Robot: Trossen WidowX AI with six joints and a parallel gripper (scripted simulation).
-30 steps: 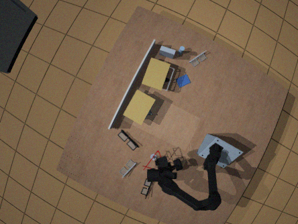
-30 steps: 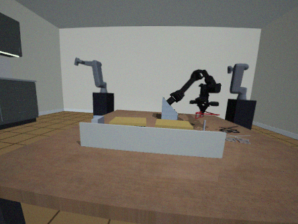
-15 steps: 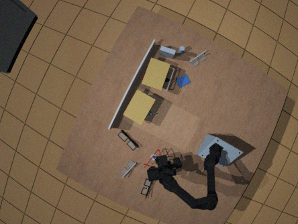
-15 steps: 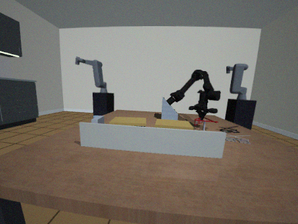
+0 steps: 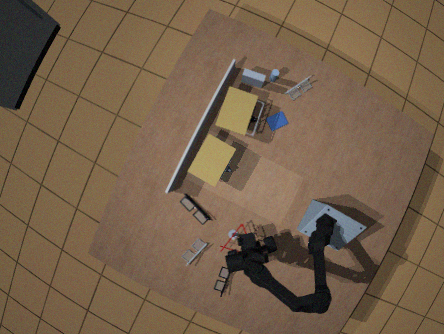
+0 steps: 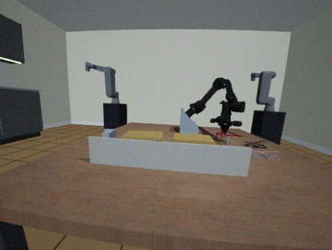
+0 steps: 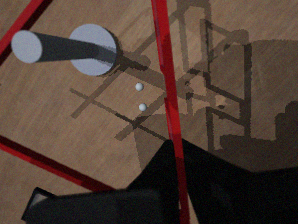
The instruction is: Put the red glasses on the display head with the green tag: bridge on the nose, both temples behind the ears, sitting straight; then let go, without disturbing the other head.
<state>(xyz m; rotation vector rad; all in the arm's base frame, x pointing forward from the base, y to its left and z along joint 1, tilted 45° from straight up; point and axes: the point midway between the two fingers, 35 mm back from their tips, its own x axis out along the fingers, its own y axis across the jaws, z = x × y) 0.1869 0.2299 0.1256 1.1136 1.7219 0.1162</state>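
My gripper (image 5: 243,246) (image 6: 224,128) (image 7: 174,146) is shut on the red glasses (image 5: 233,239) (image 6: 229,133) (image 7: 168,95) and holds them by a thin red bar just above the table, near its front edge. A small grey peg on a round base (image 5: 231,233) (image 7: 89,49) stands right under the glasses. The two display heads show only as yellow-topped blocks, one nearer (image 5: 212,160) (image 6: 194,138) and one farther (image 5: 237,110) (image 6: 142,135), well away from the gripper. A blue tag (image 5: 277,121) lies by the farther head. I see no green tag.
A long white panel (image 5: 200,127) (image 6: 168,155) stands behind the heads. Other glasses lie around: a dark pair (image 5: 195,210), a grey pair (image 5: 194,251), a dark pair (image 5: 222,280) and a pale pair (image 5: 299,89). A grey box (image 5: 253,77) and a small cylinder (image 5: 274,75) stand at the far end.
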